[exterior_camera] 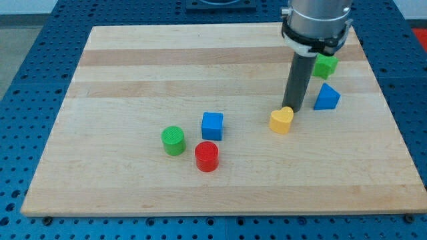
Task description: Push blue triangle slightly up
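Camera view: my tip (294,109), the matte dark rod's lower end with no claw to spread or pinch, is resting on the pale striped wooden board (133,73), just behind the glossy yellow heart block (281,121) and left of the blue triangle (326,97). The blue triangle is sitting toward the view's right, below the green block (326,66), whose shape I cannot tell. Ridged green cylinder (173,141), red cylinder (207,157) and blue cube (212,125) are clustering lower left.
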Robot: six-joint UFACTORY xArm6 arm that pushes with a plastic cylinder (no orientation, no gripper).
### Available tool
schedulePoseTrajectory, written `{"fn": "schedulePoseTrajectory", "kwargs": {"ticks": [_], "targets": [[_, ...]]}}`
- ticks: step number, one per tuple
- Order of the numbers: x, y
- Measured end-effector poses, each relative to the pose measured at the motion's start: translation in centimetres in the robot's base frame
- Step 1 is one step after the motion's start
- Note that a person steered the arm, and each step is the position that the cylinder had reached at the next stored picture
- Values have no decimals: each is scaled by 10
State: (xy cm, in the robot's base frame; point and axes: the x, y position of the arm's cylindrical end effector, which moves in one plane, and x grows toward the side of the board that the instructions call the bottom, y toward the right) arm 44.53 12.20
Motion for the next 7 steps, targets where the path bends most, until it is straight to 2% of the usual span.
{"fn": "schedulePoseTrajectory", "kwargs": {"ticks": [2, 4, 6, 7], "targets": [[32, 82], [-2, 83], [8, 68], [-6, 68]]}}
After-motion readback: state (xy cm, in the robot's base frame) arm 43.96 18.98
